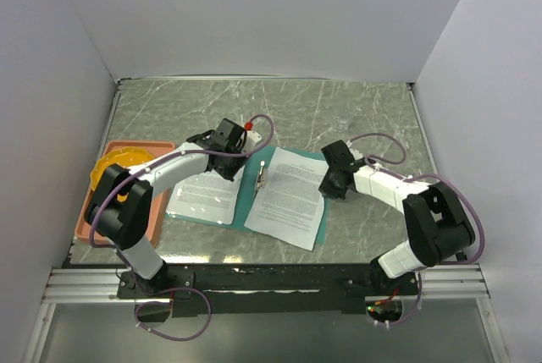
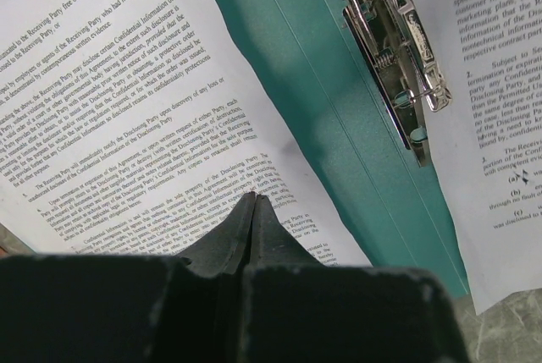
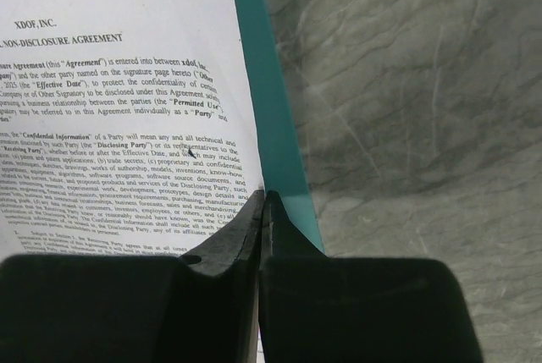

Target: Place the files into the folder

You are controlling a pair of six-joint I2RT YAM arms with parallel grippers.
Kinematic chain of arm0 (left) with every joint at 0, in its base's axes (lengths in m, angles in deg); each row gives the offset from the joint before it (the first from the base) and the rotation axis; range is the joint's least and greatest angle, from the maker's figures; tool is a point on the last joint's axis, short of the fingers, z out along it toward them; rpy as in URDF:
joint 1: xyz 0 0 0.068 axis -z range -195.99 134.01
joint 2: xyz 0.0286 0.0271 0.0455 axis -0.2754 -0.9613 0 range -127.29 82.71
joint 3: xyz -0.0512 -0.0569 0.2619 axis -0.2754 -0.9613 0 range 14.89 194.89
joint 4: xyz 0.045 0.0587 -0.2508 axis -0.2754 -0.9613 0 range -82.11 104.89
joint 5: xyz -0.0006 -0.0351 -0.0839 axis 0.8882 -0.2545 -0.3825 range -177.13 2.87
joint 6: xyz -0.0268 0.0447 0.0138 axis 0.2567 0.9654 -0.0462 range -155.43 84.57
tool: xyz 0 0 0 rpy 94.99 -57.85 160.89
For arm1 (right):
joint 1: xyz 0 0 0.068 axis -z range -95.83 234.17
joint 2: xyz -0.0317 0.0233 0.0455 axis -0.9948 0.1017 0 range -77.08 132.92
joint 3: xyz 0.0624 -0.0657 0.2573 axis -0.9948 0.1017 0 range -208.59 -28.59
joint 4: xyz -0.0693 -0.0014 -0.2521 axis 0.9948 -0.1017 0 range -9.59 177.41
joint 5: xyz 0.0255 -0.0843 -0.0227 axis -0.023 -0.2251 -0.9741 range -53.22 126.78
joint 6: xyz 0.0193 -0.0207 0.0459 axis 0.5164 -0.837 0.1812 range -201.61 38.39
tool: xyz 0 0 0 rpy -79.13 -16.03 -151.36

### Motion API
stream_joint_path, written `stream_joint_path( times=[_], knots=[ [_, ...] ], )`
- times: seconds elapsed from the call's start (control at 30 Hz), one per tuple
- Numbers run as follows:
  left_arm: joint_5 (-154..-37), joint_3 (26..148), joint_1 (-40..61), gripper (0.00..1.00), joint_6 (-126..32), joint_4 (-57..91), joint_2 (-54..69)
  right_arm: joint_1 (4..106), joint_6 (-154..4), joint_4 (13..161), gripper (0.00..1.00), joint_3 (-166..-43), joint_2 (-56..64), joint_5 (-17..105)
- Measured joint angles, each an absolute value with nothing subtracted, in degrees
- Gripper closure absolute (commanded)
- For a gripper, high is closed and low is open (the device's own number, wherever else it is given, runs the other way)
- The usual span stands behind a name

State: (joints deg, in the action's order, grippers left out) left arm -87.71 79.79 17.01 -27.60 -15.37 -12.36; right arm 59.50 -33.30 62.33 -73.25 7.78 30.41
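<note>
The teal folder (image 1: 251,200) lies open on the marble table, its metal clip (image 1: 262,177) at the spine. One printed sheet (image 1: 203,198) lies on its left half and another (image 1: 292,200) on its right half, both flat. My left gripper (image 1: 230,166) is shut, its tips over the left sheet (image 2: 127,109) near the spine. The left wrist view shows the folder (image 2: 322,118), the clip (image 2: 398,50) and the right sheet (image 2: 500,126). My right gripper (image 1: 332,184) is shut, its tips (image 3: 264,195) at the right sheet's (image 3: 127,109) right edge, by the teal border (image 3: 279,134).
A salmon-orange tray (image 1: 157,211) holding a yellow object (image 1: 118,164) stands at the table's left edge under the left arm. A small clear object (image 1: 341,123) lies at the back right. White walls close in the left, back and right sides.
</note>
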Motion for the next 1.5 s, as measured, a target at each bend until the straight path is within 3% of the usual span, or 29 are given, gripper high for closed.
stream_joint_path(
  times=[0.9, 1.0, 1.03, 1.2, 1.5],
  knots=[
    [-87.67, 79.79, 17.01, 0.98, -27.58, -15.37, -12.36, 61.60, -45.12, 67.22, 1.00, -78.96, 10.49, 37.93],
    [-87.69, 79.79, 17.01, 0.98, -27.60, -15.35, -12.36, 61.62, -45.12, 67.27, 0.89, -78.93, 10.49, 38.56],
    [-87.69, 79.79, 17.01, 0.98, -27.60, -15.37, -12.36, 61.62, -45.08, 67.25, 0.77, -78.87, 10.49, 38.81],
    [-87.69, 79.79, 17.01, 0.98, -27.60, -15.37, -12.36, 61.62, -45.49, 66.74, 0.53, -78.85, 10.49, 39.26],
    [-87.67, 79.77, 17.01, 0.98, -27.58, -15.39, -11.99, 61.62, -46.59, 63.33, 0.27, -79.48, 10.11, 38.74]
  ],
)
